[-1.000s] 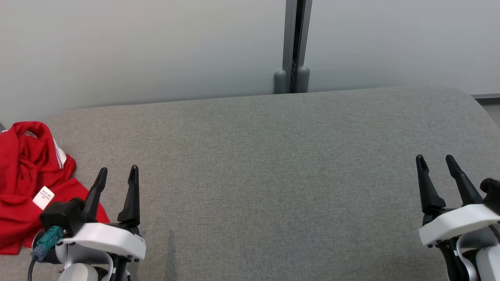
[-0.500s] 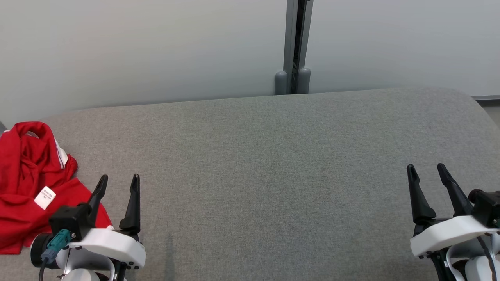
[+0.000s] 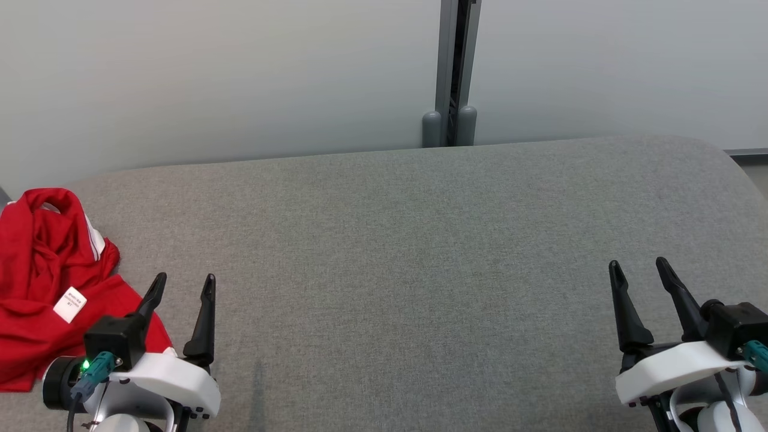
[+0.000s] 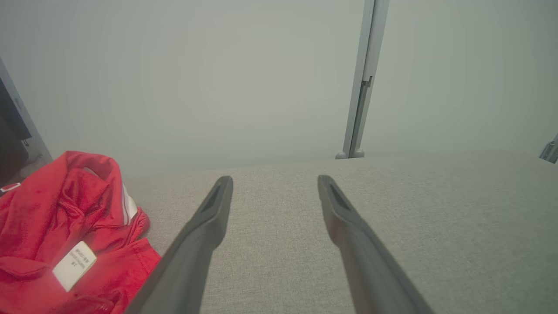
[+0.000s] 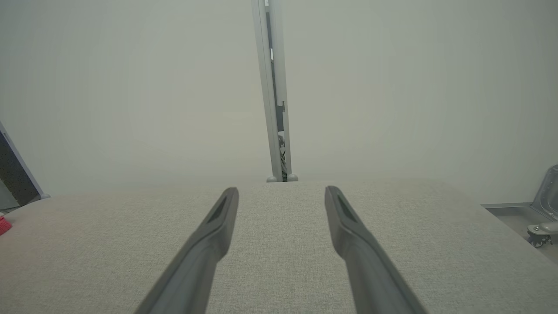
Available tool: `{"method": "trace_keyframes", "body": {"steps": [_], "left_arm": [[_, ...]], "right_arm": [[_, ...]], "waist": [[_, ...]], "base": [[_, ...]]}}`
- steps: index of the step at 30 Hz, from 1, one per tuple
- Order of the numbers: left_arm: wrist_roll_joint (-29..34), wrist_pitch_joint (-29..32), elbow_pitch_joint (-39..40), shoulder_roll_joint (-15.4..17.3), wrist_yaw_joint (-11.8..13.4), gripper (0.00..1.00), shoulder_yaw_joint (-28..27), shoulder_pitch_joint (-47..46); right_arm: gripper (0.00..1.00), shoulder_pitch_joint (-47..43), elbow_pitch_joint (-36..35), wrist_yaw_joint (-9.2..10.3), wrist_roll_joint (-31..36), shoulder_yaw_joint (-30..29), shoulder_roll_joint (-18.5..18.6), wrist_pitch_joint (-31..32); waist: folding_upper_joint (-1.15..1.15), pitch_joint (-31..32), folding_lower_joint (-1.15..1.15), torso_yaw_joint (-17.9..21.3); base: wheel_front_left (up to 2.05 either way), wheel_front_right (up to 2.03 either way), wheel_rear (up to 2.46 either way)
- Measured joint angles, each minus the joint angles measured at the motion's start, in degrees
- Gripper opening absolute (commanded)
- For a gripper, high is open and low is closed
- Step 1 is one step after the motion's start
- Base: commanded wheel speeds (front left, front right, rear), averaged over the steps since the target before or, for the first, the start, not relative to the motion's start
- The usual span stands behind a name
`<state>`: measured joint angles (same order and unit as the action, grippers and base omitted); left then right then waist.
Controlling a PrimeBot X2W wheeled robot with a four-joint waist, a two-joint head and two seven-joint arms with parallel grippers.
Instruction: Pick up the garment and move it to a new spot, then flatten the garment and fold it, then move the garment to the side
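Note:
A crumpled red garment [image 3: 45, 282] with a white label and white trim lies at the far left edge of the grey padded table [image 3: 408, 252]. It shows again at the lower left of the left wrist view as the garment [image 4: 65, 231], and a sliver of the garment [image 5: 3, 225] peeks in at the left edge of the right wrist view. My left gripper [image 3: 184, 281] hovers open just right of the garment, nothing between its fingers. Far across the table at the lower right, my right gripper [image 3: 637, 266] is open and empty too.
A pale wall with a grey vertical post [image 3: 451, 72] runs behind the table. The table's right end curves away near a grey floor strip [image 3: 747, 150]. A castor and metal frame [image 5: 542, 218] stand off the right end.
Both grippers have drawn back toward the near edge of the table, the right one also shifting left. The garment has not moved.

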<state>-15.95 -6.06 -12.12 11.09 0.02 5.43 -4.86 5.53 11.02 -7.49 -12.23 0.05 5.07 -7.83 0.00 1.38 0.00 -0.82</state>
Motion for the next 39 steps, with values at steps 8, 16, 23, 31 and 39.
{"method": "trace_keyframes", "body": {"steps": [8, 16, 23, 31, 39], "left_arm": [[1.5, 0.6, -0.3, 0.2, -0.4, 1.0, -0.5, 0.0], [0.3, 1.0, -0.8, 0.0, -0.8, 1.0, -0.8, 0.0], [-0.4, 0.9, -0.8, -0.2, -0.8, 1.0, -0.8, 0.0], [-1.2, 0.7, -0.8, -0.5, -0.5, 1.0, -0.8, -0.3], [-2.1, 0.0, -0.5, -0.2, 0.3, 1.0, -1.8, -1.2]], "right_arm": [[1.0, -0.2, -0.3, 0.0, 1.7, 0.9, -0.6, -1.2], [1.0, -0.3, -0.3, 0.0, 1.6, 0.5, -0.9, -1.5], [1.0, -0.4, -0.4, 0.0, 1.6, 0.3, -1.1, -1.3], [1.0, -0.6, -0.8, 0.0, 1.6, 0.0, -1.2, -1.2], [1.0, -0.6, -2.3, 0.0, 1.7, 0.9, -1.1, -0.6]], "waist": [[0.0, 0.1, 0.0, 0.0], [0.0, 0.0, 0.0, 0.1], [0.0, -0.2, 0.0, 0.0], [0.0, -0.3, 0.0, -1.6], [0.0, -0.5, 0.0, -6.8]], "base": [[0.0, 0.0, 0.0], [0.0, 0.0, 0.0], [0.0, 0.0, 0.0], [0.0, 0.0, 0.0], [0.0, 0.0, 0.0]]}}
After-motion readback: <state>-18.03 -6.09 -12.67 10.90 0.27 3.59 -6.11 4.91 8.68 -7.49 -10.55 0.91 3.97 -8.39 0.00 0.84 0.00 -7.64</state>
